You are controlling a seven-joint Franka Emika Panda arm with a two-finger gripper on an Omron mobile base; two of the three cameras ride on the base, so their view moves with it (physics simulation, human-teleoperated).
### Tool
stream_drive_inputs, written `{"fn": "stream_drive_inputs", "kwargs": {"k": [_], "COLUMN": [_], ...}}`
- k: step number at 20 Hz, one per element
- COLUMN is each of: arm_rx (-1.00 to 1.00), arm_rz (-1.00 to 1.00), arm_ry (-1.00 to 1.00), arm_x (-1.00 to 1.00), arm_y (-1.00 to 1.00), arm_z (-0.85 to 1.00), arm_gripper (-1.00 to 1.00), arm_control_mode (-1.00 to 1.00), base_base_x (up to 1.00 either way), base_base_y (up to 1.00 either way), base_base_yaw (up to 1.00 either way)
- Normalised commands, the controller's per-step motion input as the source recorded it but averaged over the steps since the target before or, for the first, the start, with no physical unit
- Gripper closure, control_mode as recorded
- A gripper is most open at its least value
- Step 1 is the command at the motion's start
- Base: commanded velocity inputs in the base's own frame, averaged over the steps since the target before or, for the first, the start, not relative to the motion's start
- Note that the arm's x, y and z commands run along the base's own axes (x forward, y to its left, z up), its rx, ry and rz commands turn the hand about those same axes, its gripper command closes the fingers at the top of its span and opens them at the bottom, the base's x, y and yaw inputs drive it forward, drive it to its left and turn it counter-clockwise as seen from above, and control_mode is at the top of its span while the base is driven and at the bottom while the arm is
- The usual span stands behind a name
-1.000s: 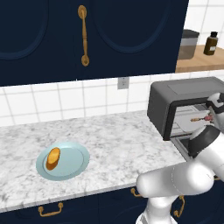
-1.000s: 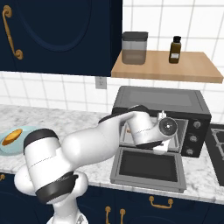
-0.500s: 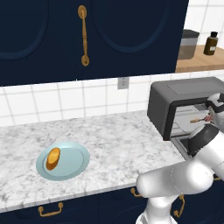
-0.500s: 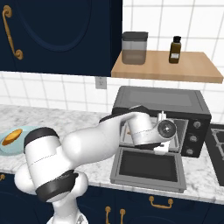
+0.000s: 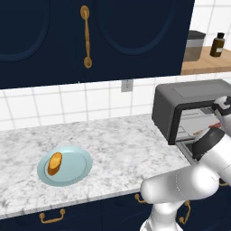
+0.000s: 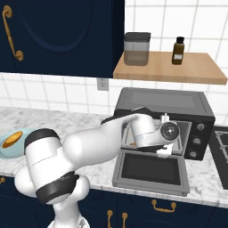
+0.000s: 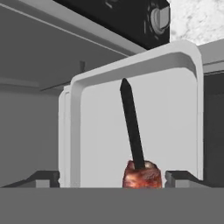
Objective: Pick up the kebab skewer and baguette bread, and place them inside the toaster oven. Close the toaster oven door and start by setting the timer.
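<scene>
The kebab skewer (image 7: 141,173) lies on the pale tray (image 7: 175,109) inside the toaster oven (image 6: 164,100), its dark stick pointing away from the hand. My gripper (image 7: 113,176) reaches into the oven cavity and is open, its fingertips (image 7: 43,177) standing wide apart with gaps on both sides of the skewer's red-brown chunk. The toaster oven door (image 6: 151,171) hangs down flat in front of the oven. The baguette bread (image 5: 55,163) rests on the light blue plate (image 5: 74,169) at the left of the marble counter, also seen as the baguette bread (image 6: 11,139) far from the arm.
Three knobs (image 6: 196,140) sit on the oven's right front. A wooden shelf (image 6: 169,67) above it carries a grey canister (image 6: 136,49) and a brown bottle (image 6: 178,50). A dark stovetop (image 6: 221,151) lies right of the oven. Navy cabinets hang overhead.
The jaws have spread wide and let go of the skewer, which now rests on the tray. The arm and the baguette have hardly moved.
</scene>
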Motion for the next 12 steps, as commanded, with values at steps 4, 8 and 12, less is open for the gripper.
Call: {"fn": "stream_drive_inputs", "kwargs": {"k": [4, 8, 12], "arm_rx": [-0.01, 0.0, 0.0], "arm_rz": [0.0, 0.0, 0.0], "arm_ry": [0.07, 0.18, 0.1], "arm_x": [0.0, 0.01, 0.11], "arm_y": [-0.06, 0.0, 0.0], "arm_z": [0.24, 0.39, 0.06], "arm_gripper": [-1.0, -1.0, -1.0], "arm_control_mode": [-1.0, -1.0, -1.0], "base_base_x": [0.0, 0.0, 0.0], "base_base_y": [0.0, 0.0, 0.0], "base_base_yaw": [0.0, 0.0, 0.0]}}
